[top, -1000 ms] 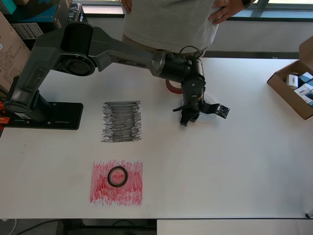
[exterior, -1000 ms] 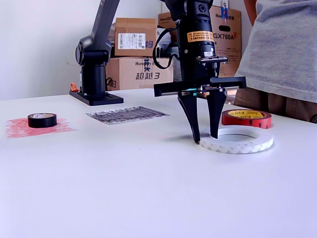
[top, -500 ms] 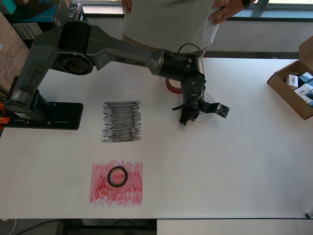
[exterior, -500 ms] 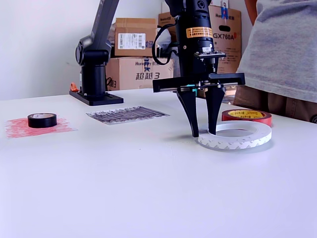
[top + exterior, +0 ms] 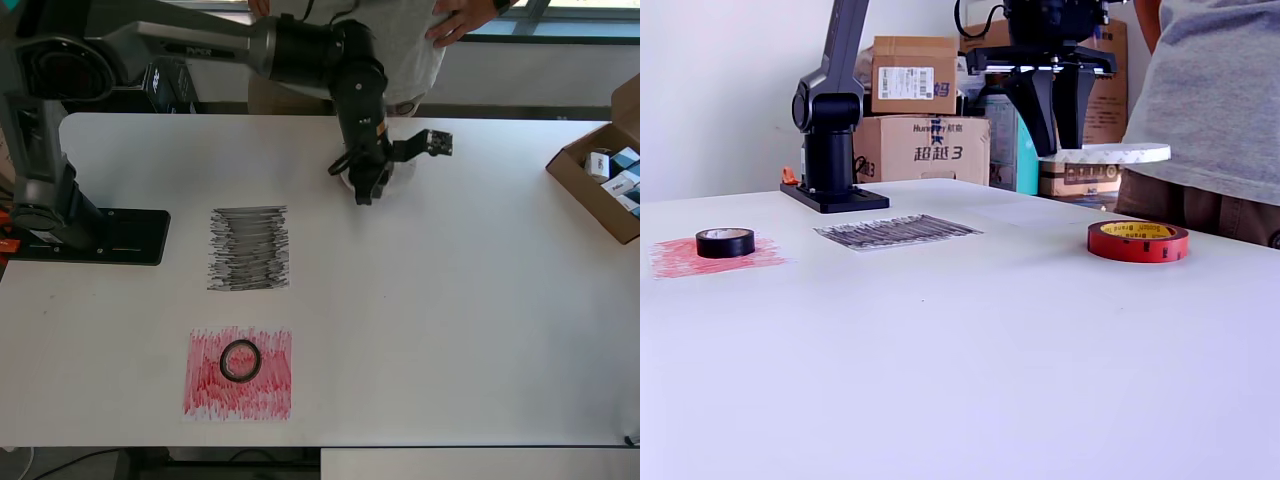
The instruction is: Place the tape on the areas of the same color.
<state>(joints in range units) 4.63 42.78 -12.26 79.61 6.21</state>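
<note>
Overhead: the gripper (image 5: 366, 185) hung over the table's (image 5: 450, 320) far side; black tape (image 5: 240, 360) sat on the red patch (image 5: 205, 395).

Exterior: the gripper (image 5: 1058, 135) gripped the white ring (image 5: 1110, 153) aloft, red tape (image 5: 1138, 241) below it.

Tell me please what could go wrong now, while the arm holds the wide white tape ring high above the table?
1. The gripper pinches the wide flat white tape ring only at one edge, so it may tilt or slip out during travel.
2. The small black tape roll sits on the red scribbled patch, a colour mismatch still to fix.
3. No white patch is clearly visible, so the drop spot is uncertain.
</note>
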